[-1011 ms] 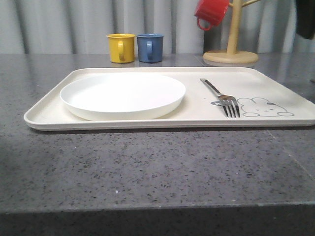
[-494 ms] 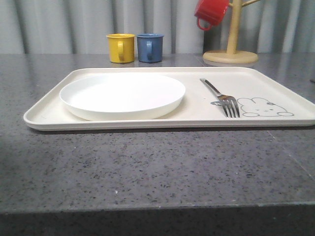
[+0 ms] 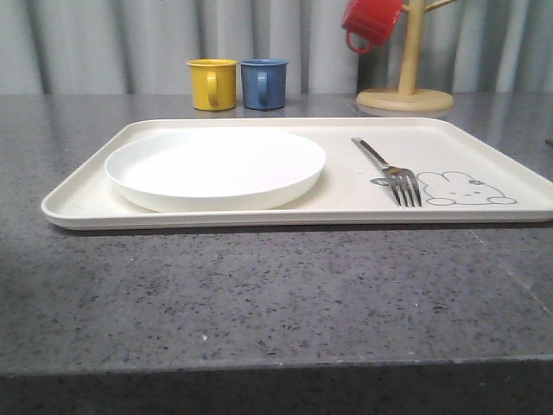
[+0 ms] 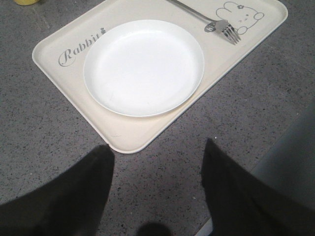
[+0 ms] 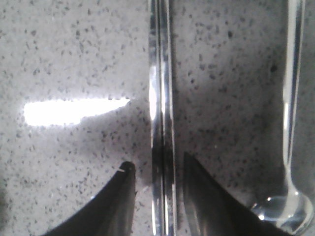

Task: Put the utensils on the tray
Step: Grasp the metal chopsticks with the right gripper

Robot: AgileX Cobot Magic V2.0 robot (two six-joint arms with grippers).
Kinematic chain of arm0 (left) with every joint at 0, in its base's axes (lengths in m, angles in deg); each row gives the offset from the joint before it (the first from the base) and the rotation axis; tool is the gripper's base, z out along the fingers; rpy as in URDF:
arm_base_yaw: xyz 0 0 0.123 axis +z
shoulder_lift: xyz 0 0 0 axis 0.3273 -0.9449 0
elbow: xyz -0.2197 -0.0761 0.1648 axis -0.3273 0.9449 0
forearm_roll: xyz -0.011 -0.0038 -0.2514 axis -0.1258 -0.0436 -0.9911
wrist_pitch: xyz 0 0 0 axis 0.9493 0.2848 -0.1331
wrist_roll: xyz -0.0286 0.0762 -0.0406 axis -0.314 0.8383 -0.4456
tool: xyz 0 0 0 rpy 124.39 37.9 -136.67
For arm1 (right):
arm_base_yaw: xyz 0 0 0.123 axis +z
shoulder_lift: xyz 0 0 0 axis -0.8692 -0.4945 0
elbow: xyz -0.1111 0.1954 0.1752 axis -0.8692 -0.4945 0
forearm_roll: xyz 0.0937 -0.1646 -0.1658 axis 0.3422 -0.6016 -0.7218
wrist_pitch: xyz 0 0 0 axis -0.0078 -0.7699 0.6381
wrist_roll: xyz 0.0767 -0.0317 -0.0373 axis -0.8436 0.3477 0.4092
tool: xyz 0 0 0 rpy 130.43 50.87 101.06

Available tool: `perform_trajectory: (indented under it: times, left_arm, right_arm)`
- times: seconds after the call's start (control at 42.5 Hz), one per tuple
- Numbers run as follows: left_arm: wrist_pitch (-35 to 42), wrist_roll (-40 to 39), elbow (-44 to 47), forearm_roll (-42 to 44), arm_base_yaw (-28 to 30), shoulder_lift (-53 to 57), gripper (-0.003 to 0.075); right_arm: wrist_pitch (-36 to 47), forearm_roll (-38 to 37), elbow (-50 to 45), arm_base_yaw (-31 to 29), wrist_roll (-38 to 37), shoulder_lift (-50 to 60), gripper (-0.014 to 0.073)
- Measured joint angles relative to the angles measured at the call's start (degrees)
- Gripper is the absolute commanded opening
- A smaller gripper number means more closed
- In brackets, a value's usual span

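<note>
While my right gripper [image 5: 158,172] sits low over the grey speckled bench [image 3: 259,294], its two dark fingers [image 5: 115,196] straddle a pair of slim metal chopsticks [image 5: 161,98] lying flat on the stone. Small gaps show on both sides of the bars, so jaws are apart, not clamped. A spoon [image 5: 289,147] lies beside the chopsticks, roughly parallel, apart from them, bowl end near my right finger.

Left gripper [image 4: 157,196] hangs above the bench just off the tray's left near corner, fingers spread wide, holding nothing.

Tray [image 3: 86,203] lies across the middle of the bench, long side toward me. White plate [image 3: 216,169] sits on the tray's left half, next to the "Rabbit" script [image 4: 78,46]. Fork [image 3: 389,169] lies on the tray's right half, tines toward the near rim, touching the bunny drawing [image 3: 467,190].

Behind the tray's far rim: yellow mug [image 3: 212,84] and blue mug [image 3: 263,83] side by side, touching or nearly so. Far right: wooden mug tree [image 3: 406,86] with a red mug [image 3: 371,23] hung on it.
</note>
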Motion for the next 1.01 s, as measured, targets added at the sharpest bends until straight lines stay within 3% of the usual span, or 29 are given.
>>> perform_trajectory:
  times: [0.376,0.635,0.87,1.011]
  left_arm:
    - [0.0,0.0,0.0,0.0,0.0,0.0,0.0388]
    - [0.0,0.0,0.0,0.0,0.0,0.0,0.0388]
    - [0.0,0.0,0.0,0.0,0.0,0.0,0.0388]
    - [0.0,0.0,0.0,0.0,0.0,0.0,0.0388]
  right_arm:
    - [2.4,0.0,0.0,0.0,0.09,-1.84,0.0274]
    - [2.4,-0.4,0.0,-0.13,0.32,-1.84,0.0038]
    - [-0.33,1.99,1.23,0.82,0.65,-1.84,0.0027]
    - [-4.35,5.55,4.9,6.44,1.36,-0.61,0.0027]
